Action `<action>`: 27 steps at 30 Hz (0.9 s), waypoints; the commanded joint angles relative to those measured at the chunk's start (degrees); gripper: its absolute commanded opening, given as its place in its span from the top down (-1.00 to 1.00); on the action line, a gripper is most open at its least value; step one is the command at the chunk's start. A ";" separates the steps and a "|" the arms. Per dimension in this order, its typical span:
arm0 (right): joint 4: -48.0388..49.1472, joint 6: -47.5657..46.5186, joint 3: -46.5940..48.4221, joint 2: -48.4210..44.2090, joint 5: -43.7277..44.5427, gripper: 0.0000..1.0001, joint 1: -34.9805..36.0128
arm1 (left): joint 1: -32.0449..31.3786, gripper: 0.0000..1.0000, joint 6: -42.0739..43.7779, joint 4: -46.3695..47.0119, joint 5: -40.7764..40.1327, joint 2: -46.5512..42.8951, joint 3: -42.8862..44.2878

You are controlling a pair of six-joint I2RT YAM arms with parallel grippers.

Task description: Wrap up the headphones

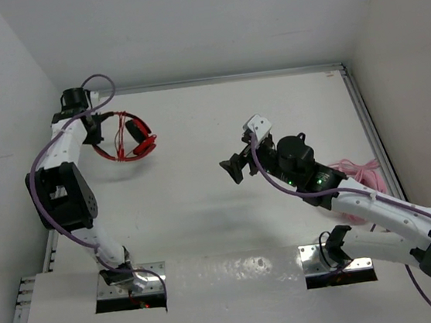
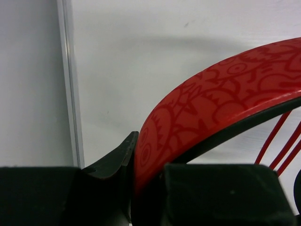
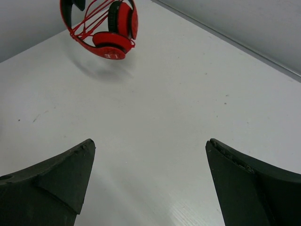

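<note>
1. Left hand. My left gripper (image 2: 141, 181) was clenched on the headband (image 2: 211, 103) of the headphones (image 1: 131, 136). The patterned red band ran between the two black fingers, with its black inner lining facing down.

2. Location of the work. The headphones sat at the far left of the table (image 1: 206, 217), near the rear wall. From the right wrist view they appeared to be held clear of the surface, their shadow lying apart below them.

3. Cable. Several strands of the thin red cable (image 3: 91, 21) crossed the open space inside the band, above the ear cups (image 3: 123, 19). I judged that the winding was well advanced. I could not locate the free end or the plug in any view.

4. Right hand. My right gripper (image 3: 150, 155) stood released, jaws wide and empty, over mid-table, well apart from the headphones and aimed toward them. The tangle of pink cable (image 1: 360, 170) lay under that arm at the right edge and was not part of the job.

5. Step in hand. Left hand carrying the headphones; right hand empty.

6. Next move, as I judged it. Set the headphones down at the left and open the left gripper.
</note>
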 commanded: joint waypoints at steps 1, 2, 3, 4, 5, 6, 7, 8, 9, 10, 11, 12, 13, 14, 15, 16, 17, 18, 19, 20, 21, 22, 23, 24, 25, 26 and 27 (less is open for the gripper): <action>1.60 2.34 -0.06 -1.00 1.07 -0.98 0.21 | 3.97 1.00 -0.88 3.14 3.06 -3.78 -1.70; 1.34 2.51 0.03 -0.83 1.15 -0.98 0.13 | 5.71 1.00 -0.79 3.32 3.24 -3.95 -2.14; 1.16 2.86 0.03 -0.83 1.16 -0.98 0.21 | 6.60 1.00 -0.61 3.49 3.85 -4.22 -3.11; 1.16 3.04 0.11 -0.65 0.98 -0.98 0.21 | 7.48 1.00 -0.44 3.49 4.29 -4.48 -3.55; 1.07 3.13 0.12 -0.65 0.89 -0.98 0.21 | 9.23 1.00 -0.43 3.49 4.99 -4.66 -3.99; 1.07 3.48 0.12 -0.56 0.54 -0.98 0.13 | 10.12 1.00 -0.35 3.58 5.35 -4.92 -4.86; 1.16 3.57 0.03 -0.48 0.45 -0.98 0.13 | 11.87 1.00 -0.17 3.67 5.79 -5.36 -5.48; 1.25 3.57 -0.06 -0.47 0.37 -0.98 0.13 | 12.75 1.00 -0.08 4.02 5.79 -5.62 -6.10; 1.33 3.65 -0.15 -0.47 0.28 -0.98 0.30 | 13.72 1.00 0.09 4.37 6.31 -5.80 -6.71; 1.42 3.83 -0.41 -0.47 0.28 -0.98 0.13 | 14.43 1.00 0.44 4.90 6.58 -5.89 -7.33; 1.51 3.92 -0.59 -0.47 0.28 -0.98 0.21 | 15.39 1.00 0.79 4.99 7.36 -5.80 -7.33; 1.42 4.09 -0.59 -0.30 0.28 -0.98 0.13 | 15.66 1.00 0.88 4.55 7.37 -5.45 -7.07; 1.25 4.01 -0.59 -0.21 0.10 -0.98 0.13 | 15.75 1.00 0.97 4.38 7.28 -5.54 -6.63; 1.16 4.09 -0.50 -0.21 0.10 -0.98 0.21 | 15.84 1.00 0.89 4.55 7.20 -5.54 -6.54; 0.98 4.09 -0.41 -0.12 0.19 -0.98 0.21 | 15.84 1.00 0.80 4.98 7.20 -5.71 -6.46; 0.90 4.09 -0.32 -0.12 0.28 -0.98 0.13 | 15.84 1.00 0.54 5.25 7.28 -5.54 -6.37; 0.90 4.18 -0.24 -0.12 0.45 -0.98 0.21 | 15.84 1.00 0.36 5.25 7.54 -5.45 -5.93; 0.90 4.18 -0.24 -0.12 0.63 -0.98 0.21 | 15.84 1.00 0.18 4.99 7.63 -4.75 -5.49; 0.72 4.10 -0.32 -0.12 0.72 -0.98 0.21 | 15.84 1.00 -0.17 4.73 7.64 -4.40 -4.70; 0.55 4.18 -0.32 -0.12 1.24 -0.98 0.13 | 15.84 1.00 -0.26 4.55 7.98 -4.13 -4.44; 0.37 4.27 -0.24 -0.12 1.59 -0.98 0.21 | 15.84 1.00 -0.43 4.38 8.07 -3.70 -4.35; -0.33 4.27 -0.15 -0.12 1.77 -0.98 0.21 | 15.84 1.00 -0.52 4.46 8.07 -3.69 -4.26; -0.51 4.18 -0.24 -0.21 2.38 -0.98 0.13 | 15.84 1.00 -0.61 4.55 8.07 -3.69 -4.26; -0.69 4.27 -0.24 -0.38 2.56 -0.98 0.21 | 15.84 1.00 -0.70 4.55 8.07 -3.60 -4.26; -0.86 4.27 -0.41 -0.65 2.82 -0.98 0.21 | 15.84 1.00 -0.70 4.64 8.07 -3.69 -4.34; -0.86 4.27 -0.59 -0.91 2.91 -0.98 0.21 | 15.84 1.00 -0.70 4.64 8.07 -3.69 -4.26; -0.86 4.27 -0.67 -1.00 3.17 -0.98 0.21 | 15.93 1.00 -0.61 4.72 8.07 -3.52 -4.26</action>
